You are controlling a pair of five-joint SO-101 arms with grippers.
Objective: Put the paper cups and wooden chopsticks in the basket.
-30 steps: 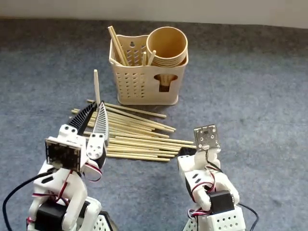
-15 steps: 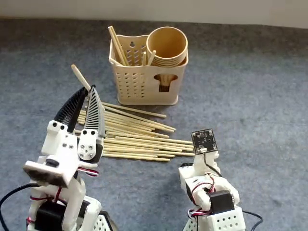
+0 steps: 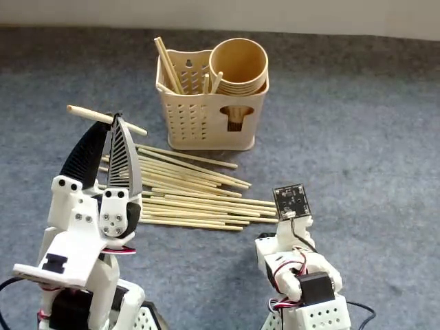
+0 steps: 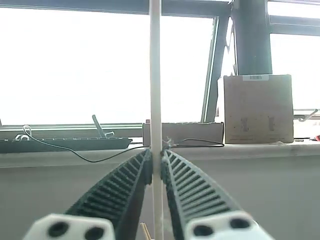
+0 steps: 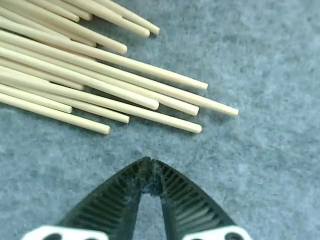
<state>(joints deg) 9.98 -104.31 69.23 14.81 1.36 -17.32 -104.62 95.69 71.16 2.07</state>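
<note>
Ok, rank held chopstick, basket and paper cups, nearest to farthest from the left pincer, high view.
1. Held chopstick, gripped in the left pincer.
2. Basket, beyond, to its right.
3. Paper cups, in the basket's right compartment.

One cream perforated plastic basket (image 3: 206,120), upper centre. One nested stack of tan paper cups (image 3: 238,65) inside; cup number unclear. About four pale wooden chopsticks (image 3: 168,65) upright in basket. Loose chopstick pile (image 3: 192,196) mid-frame: well over dozen. One single chopstick (image 3: 89,114) aloft, left.
</note>
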